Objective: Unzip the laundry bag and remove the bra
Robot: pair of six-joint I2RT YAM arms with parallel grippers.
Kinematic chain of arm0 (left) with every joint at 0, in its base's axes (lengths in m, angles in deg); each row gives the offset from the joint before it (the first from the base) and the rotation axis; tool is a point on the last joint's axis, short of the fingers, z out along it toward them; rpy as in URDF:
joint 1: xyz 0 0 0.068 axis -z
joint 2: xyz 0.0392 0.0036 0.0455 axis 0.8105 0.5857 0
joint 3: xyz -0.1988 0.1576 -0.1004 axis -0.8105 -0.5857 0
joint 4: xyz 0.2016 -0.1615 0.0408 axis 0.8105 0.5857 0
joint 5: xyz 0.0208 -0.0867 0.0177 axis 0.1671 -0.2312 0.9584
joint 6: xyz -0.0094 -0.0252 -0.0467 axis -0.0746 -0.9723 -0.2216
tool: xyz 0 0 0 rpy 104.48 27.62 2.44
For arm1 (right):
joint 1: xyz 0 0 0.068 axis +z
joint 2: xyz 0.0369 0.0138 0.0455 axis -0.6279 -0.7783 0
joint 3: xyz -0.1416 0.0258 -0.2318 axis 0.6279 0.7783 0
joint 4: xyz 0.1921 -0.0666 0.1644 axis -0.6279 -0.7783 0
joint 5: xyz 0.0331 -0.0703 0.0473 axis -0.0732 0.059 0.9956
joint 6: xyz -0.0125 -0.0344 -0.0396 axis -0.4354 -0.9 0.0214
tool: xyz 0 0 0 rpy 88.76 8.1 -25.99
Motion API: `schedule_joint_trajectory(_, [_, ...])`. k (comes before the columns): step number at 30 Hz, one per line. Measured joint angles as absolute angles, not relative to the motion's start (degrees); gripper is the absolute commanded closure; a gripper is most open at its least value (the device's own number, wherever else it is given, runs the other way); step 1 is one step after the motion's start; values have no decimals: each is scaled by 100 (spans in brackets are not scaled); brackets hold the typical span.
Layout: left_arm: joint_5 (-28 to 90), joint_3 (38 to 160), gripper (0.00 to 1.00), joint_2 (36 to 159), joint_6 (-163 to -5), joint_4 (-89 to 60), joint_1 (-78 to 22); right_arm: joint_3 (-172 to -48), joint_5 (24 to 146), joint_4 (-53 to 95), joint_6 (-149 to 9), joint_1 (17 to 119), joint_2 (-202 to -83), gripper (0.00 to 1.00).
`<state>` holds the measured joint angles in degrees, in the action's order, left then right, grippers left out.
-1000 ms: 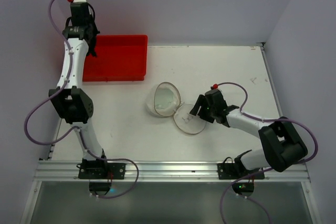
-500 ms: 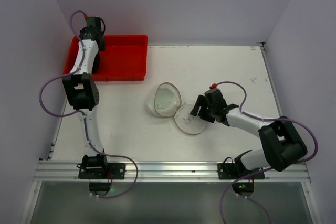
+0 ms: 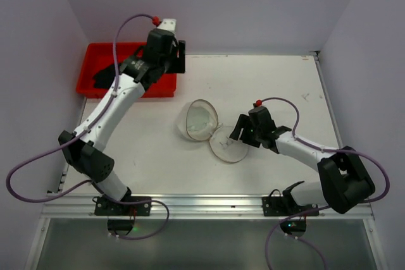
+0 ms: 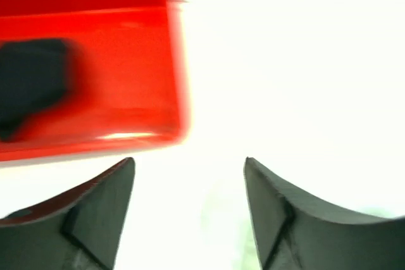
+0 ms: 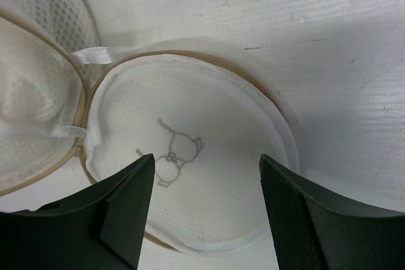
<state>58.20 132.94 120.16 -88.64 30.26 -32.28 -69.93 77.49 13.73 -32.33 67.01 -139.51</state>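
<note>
- Found laundry bag (image 3: 201,120) near the table centre, unzipped and splayed: mesh bowl tilted up on the side toward the left edge, round lid (image 5: 190,112) lying flat beside it toward the right edge, drawing face-up.
- Logged right gripper (image 5: 207,159) poised over the lid, fingers (image 5: 120,213) well apart, gripping nothing.
- Logged left gripper (image 4: 188,162) above the right end of the red tray (image 3: 88,58), at the far left corner; fingers spread wide, nothing between them.
- Spotted black item (image 3: 104,75) inside the tray (blurred in the wrist view, shape unreadable).
</note>
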Motion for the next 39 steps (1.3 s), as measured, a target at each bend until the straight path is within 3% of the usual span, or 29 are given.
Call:
schedule_joint_trajectory(4, [5565,12643,44,11461,-9371,2948,-1755,-6945,7754,1375,-3235,6699,-13720,31])
schedule_joint_trajectory(9, [5414,12199,65,11793,-9740,2908,-673,-6764,7791,1404,-3233,6701,-13623,31])
schedule_joint_trajectory(15, [5567,11751,72,12469,-9924,2887,-476,-6613,7819,1428,-3233,6701,-13547,32])
schedule_joint_trajectory(22, [5943,11593,73,13043,-10064,2810,-537,-6580,7933,1465,-3237,6701,-13385,32])
schedule_joint_trajectory(25, [6052,11482,67,13266,-10169,2718,-607,-6569,8001,1511,-3237,6701,-13355,32])
schedule_joint_trajectory(32, [6116,11064,34,13328,-10320,2605,-915,-6560,8119,1635,-3240,6741,-13339,31])
schedule_joint_trajectory(39, [5934,10728,19,13417,-10355,2235,-964,-6560,8243,1738,-3240,6749,-13538,31])
